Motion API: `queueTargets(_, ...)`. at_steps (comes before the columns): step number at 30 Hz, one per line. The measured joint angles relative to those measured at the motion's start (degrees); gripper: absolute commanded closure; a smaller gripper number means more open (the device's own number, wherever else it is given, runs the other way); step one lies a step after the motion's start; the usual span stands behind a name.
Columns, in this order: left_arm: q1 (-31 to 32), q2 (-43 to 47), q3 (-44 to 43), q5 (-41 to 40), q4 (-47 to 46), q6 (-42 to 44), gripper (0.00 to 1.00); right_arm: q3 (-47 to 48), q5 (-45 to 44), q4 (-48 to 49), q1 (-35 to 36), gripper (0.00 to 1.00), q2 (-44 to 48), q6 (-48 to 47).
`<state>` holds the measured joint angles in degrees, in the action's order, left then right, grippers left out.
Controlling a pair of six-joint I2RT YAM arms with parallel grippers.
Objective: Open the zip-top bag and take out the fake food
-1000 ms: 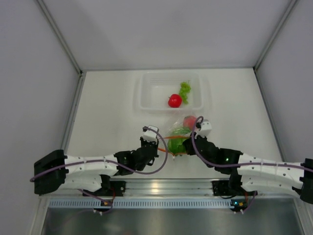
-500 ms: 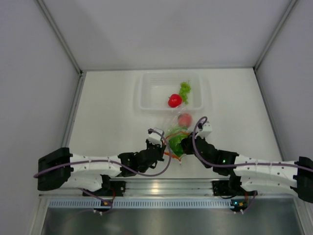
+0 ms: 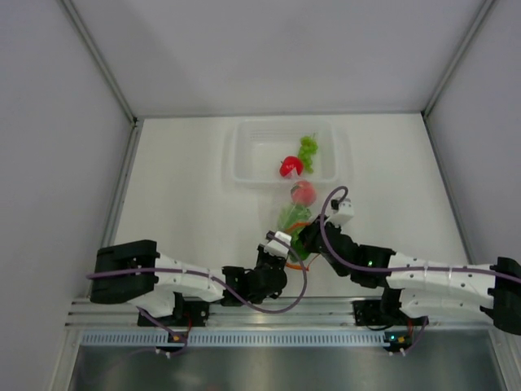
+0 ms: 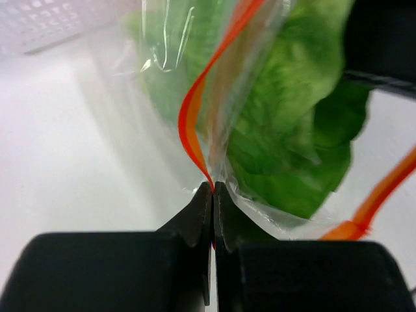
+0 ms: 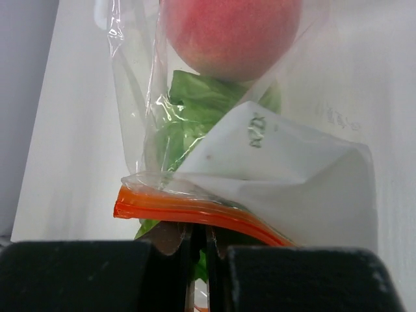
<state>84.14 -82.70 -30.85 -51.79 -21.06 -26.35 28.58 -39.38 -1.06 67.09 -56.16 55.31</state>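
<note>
1. Left tool (image 4: 212,188): the jaws are pressed tight together. They pinch the clear film of the zip-top bag (image 4: 162,78) at the point where the orange zip strip (image 4: 188,123) runs down to the fingertips. From above, this tool (image 3: 281,244) sits at the near end of the bag.
2. Right tool (image 5: 198,231): the jaws are closed to a thin slit and clamp the zip strip (image 5: 195,211) from the near side. From above, it (image 3: 305,236) lies just right of the left tool, with the bag's mouth between the two.
3. The zip-top bag (image 3: 293,216) stretches from the two tools away from the arms, over the white worktop (image 3: 179,204). Whether it rests on the worktop or hangs clear of it cannot be told.
4. Inside the bag, the green lettuce (image 3: 295,218) is nearer the tools. The pinkish-red round fruit (image 3: 304,192) is at the far end.
5. Only the left wrist view shows the lettuce (image 4: 286,130) pressed against the film, and a second stretch of orange strip at the lower right.
6. Only the right wrist view shows a white printed patch (image 5: 279,169) on the bag, with the lettuce (image 5: 195,97) and the fruit (image 5: 231,29) beyond it.
7. Only the top view shows the whole clear tray (image 3: 236,155), just beyond the bag. It holds the red tomato (image 3: 291,166) and the green grape bunch (image 3: 308,149).
</note>
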Motion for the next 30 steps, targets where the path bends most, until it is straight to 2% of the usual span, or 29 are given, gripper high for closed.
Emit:
queueTargets(7,0.2,-0.3,0.0,-8.0,-0.6,-0.8,1.0,-0.1,1.1,-5.9,0.0,1.0,9.1,0.8)
queueTargets(12,0.8,-0.4,0.0,-12.5,-0.6,-3.0,1.0,-2.5,3.2,-6.0,0.0,1.0,10.6,1.4)
queueTargets(18,0.8,-2.8,-4.2,-17.1,8.3,-9.9,1.0,-3.7,5.6,-4.6,1.3,1.0,9.5,-0.7)
queueTargets(24,-0.7,-2.8,-4.6,-14.8,11.7,-13.1,1.0,-3.8,7.2,-0.9,2.3,1.0,4.7,-4.2)
queueTargets(30,-1.3,-0.3,-1.7,-7.2,5.1,-7.7,1.0,-1.9,8.3,0.2,2.5,1.0,-0.4,-6.3)
